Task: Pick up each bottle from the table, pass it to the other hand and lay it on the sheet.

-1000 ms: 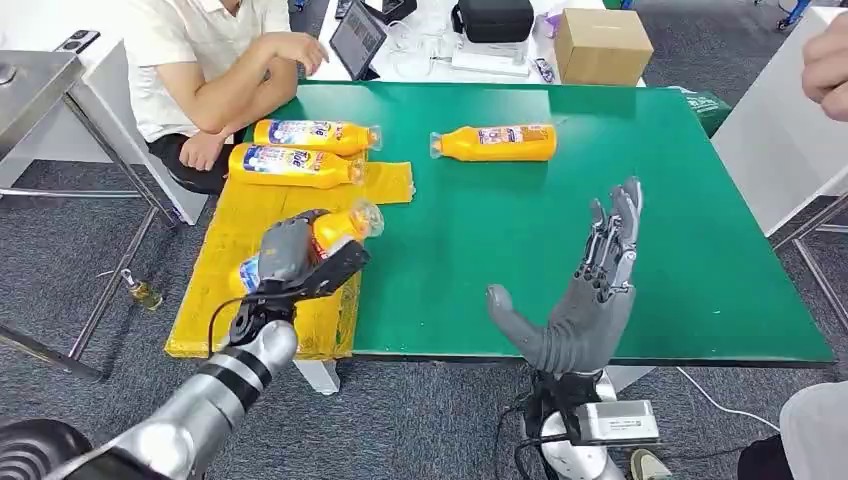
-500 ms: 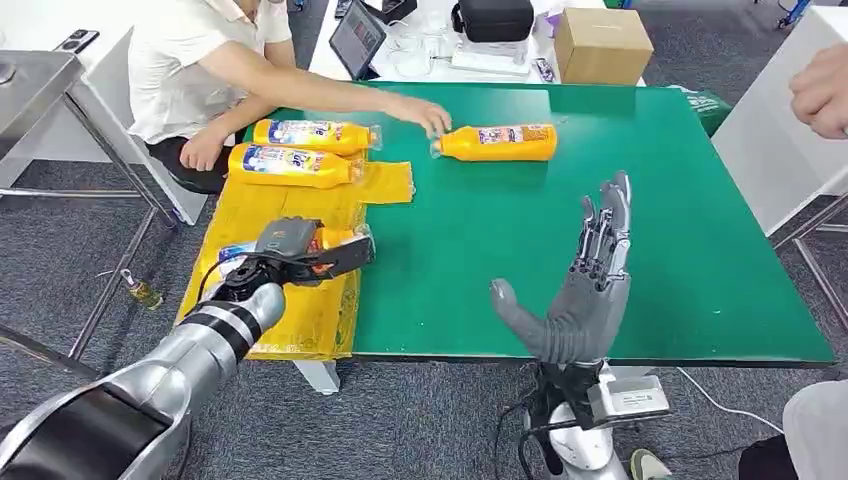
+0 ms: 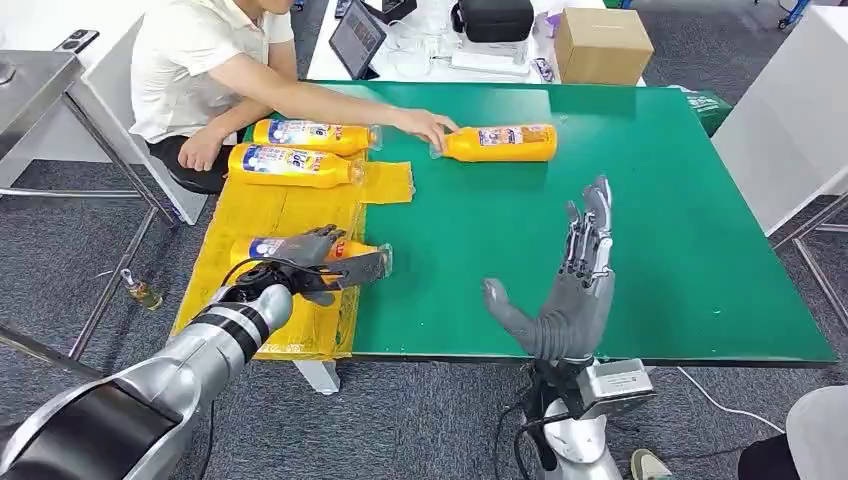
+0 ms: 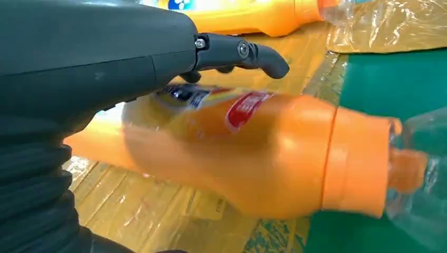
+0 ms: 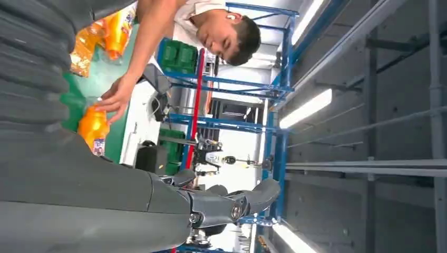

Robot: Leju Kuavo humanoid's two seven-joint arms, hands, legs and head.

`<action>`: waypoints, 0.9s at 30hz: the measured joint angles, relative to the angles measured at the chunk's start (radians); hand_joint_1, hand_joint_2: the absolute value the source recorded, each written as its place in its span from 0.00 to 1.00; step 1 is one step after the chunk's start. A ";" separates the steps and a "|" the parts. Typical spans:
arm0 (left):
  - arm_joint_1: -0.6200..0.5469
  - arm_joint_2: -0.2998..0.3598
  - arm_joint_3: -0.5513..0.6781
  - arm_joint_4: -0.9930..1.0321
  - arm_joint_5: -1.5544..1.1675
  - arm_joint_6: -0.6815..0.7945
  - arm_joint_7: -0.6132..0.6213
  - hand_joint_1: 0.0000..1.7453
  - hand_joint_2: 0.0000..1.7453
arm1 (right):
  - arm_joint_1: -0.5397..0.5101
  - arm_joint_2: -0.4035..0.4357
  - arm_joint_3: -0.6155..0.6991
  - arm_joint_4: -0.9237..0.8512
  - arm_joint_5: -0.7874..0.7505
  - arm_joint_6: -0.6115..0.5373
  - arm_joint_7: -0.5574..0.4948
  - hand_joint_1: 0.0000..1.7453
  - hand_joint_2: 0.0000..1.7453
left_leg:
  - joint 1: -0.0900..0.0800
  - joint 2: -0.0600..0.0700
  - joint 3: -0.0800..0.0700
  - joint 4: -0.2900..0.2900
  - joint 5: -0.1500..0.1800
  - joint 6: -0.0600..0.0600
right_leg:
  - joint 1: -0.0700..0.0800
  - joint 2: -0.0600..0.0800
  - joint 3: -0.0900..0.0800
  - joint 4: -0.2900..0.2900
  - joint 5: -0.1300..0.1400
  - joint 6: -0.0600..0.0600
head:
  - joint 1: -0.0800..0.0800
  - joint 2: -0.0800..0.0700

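Left hand (image 3: 305,262) seems to hold the bottle (image 3: 300,250) loosely on the sheet (image 3: 260,215); spread fingers (image 3: 325,240) slowly so it won't roll. Right hand (image 3: 570,290) spread, empty.

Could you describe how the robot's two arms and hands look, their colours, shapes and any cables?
Both arms are silver metal tubes; the left arm has black bands near the wrist. The left hand and right hand are grey, with a thick thumb and darker, jointed fingers. A thin black cable loops at the left wrist. Below the right hand sits a silver box with black cables.
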 measured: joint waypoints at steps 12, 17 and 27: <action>0.008 -0.049 0.027 -0.007 0.061 -0.005 -0.148 0.00 1.00 | 0.004 0.000 -0.009 0.028 -0.001 -0.008 0.000 0.00 1.00 | 0.000 0.000 0.000 0.000 0.000 0.000 | 0.000 0.000 0.000 0.000 0.000 0.000 | 0.000 0.000; 0.055 -0.071 0.032 -0.058 0.099 0.048 -0.252 0.00 1.00 | 0.016 -0.002 -0.017 0.033 0.003 -0.039 0.000 0.00 1.00 | 0.000 -0.001 0.000 0.000 0.000 0.000 | 0.000 0.000 0.000 0.000 0.000 0.000 | 0.000 0.000; 0.190 -0.087 0.024 -0.316 0.165 0.111 -0.384 0.00 1.00 | 0.043 -0.008 -0.028 0.032 0.006 -0.071 0.000 0.00 1.00 | 0.000 0.000 0.000 0.000 0.000 0.000 | 0.000 0.000 0.000 0.000 0.000 0.000 | 0.000 0.000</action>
